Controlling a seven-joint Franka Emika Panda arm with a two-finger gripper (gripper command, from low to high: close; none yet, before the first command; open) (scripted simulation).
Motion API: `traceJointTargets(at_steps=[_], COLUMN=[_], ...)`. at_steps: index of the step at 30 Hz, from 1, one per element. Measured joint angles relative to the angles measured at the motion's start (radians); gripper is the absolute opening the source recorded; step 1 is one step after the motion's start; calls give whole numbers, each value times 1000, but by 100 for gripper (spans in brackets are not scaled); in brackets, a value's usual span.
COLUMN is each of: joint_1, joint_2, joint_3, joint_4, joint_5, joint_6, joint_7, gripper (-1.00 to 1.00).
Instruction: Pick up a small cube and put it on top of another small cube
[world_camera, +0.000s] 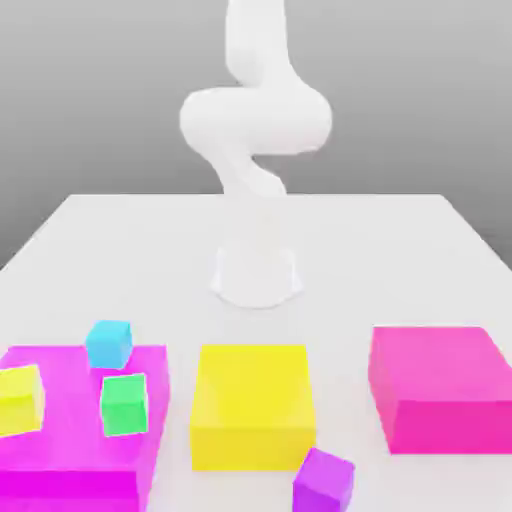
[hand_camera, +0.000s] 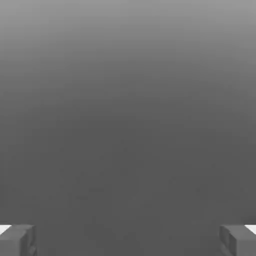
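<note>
Several small cubes lie near the front of the white table (world_camera: 150, 250) in the exterior view. A cyan cube (world_camera: 108, 343), a green cube (world_camera: 124, 404) and a small yellow cube (world_camera: 20, 400) rest on a flat magenta block (world_camera: 70, 465). A purple cube (world_camera: 323, 482) sits on the table by the front edge. The white arm (world_camera: 255, 120) rises from its base (world_camera: 256, 275) and leaves the frame upward. In the hand view my gripper (hand_camera: 128, 240) is open, its fingertips (hand_camera: 17, 240) far apart with plain grey background between them.
A large yellow block (world_camera: 252, 405) stands at the front middle, just behind the purple cube. A large pink block (world_camera: 445, 385) stands at the exterior view's right. Bare table lies between the arm's base and the blocks.
</note>
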Motion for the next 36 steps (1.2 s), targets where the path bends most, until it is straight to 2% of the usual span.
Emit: traceJointTargets(at_steps=[15, 25, 30, 31, 36], joint_1=[155, 171, 162, 160, 159], joint_2=[550, 912, 1093, 1127, 1127], joint_3=[-71, -31, -14, -11, -11], joint_4=[-72, -119, -102, -96, -96], joint_5=[15, 30, 30, 32, 31], joint_6=[206, 342, 466, 493, 490], joint_7=[-500, -834, -882, -884, -884], gripper=[0, 0, 0, -100, -100])
